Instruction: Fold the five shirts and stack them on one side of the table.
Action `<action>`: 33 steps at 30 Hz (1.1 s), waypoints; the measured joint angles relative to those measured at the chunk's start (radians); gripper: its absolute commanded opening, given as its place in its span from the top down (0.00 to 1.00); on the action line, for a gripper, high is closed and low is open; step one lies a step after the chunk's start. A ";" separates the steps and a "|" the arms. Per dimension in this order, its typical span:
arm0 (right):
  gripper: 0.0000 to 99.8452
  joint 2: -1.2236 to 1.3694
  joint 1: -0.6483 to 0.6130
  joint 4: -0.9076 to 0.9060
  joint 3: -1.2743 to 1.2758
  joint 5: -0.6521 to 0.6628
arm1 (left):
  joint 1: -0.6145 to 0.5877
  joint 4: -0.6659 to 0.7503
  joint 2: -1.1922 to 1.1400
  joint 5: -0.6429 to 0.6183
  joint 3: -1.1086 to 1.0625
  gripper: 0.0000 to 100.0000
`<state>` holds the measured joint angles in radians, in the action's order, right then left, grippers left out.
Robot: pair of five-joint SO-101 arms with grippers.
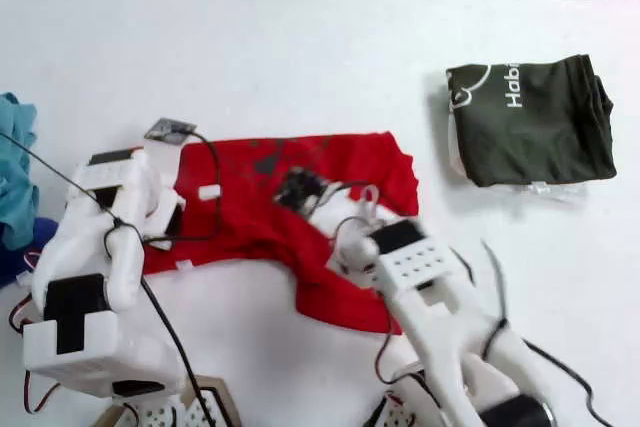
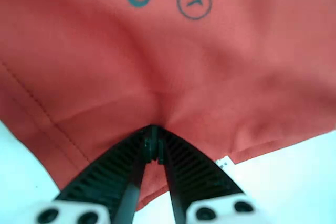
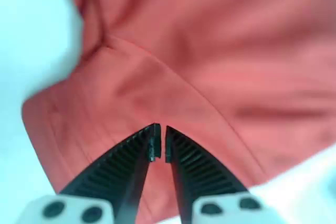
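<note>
Table [image 1: 300,57], high view: red shirt [image 1: 280,212] lies spread at the centre, a folded dark green shirt [image 1: 530,122] well apart at the picture's right, and blue cloth [image 1: 15,177] at the opposite edge. Left wrist view: left gripper [image 2: 152,142] is clenched on a pucker of the red shirt. Right wrist view: right gripper [image 3: 159,142] sits over the red shirt with its jaws all but closed; whether it grasps the cloth cannot be told.

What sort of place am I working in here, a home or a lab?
Likely a robotics lab or workshop bench: a plain white table, small white arms trailing bare cables, and practice laundry, a red shirt spread out beside a folded dark green shirt.
</note>
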<state>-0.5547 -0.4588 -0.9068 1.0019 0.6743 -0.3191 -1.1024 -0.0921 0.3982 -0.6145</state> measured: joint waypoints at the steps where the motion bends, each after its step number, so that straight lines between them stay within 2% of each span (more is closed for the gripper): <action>1: 0.87 -0.043 0.008 -0.048 -0.006 0.002 | 0.000 0.000 0.000 0.000 0.000 0.97; 5: 0.85 -0.172 -0.017 -0.218 -0.011 0.014 | 0.000 0.000 0.000 0.000 0.000 0.97; 9: 0.85 -0.196 -0.117 -0.239 0.043 0.018 | 0.000 0.003 0.000 0.000 0.000 0.97; 13: 0.85 -0.180 -0.193 -0.199 0.112 0.018 | 0.000 0.005 0.000 0.000 0.000 0.97; 21: 0.85 -0.044 -0.212 -0.106 0.120 0.015 | 0.000 0.005 0.000 0.000 0.000 0.97; 27: 0.80 0.040 -0.210 -0.046 0.121 0.015 | 0.000 0.005 0.000 0.000 0.000 0.97; 30: 0.83 0.087 -0.213 0.003 0.121 0.015 | 0.000 0.005 0.000 0.000 0.000 0.97; 33: 0.92 0.112 -0.209 0.026 0.120 0.015 | 0.000 0.005 0.000 0.000 -0.002 0.97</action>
<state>-0.4427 -0.6674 -0.8807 1.1216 0.6897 -0.3191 -1.0978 -0.0921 0.3982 -0.6160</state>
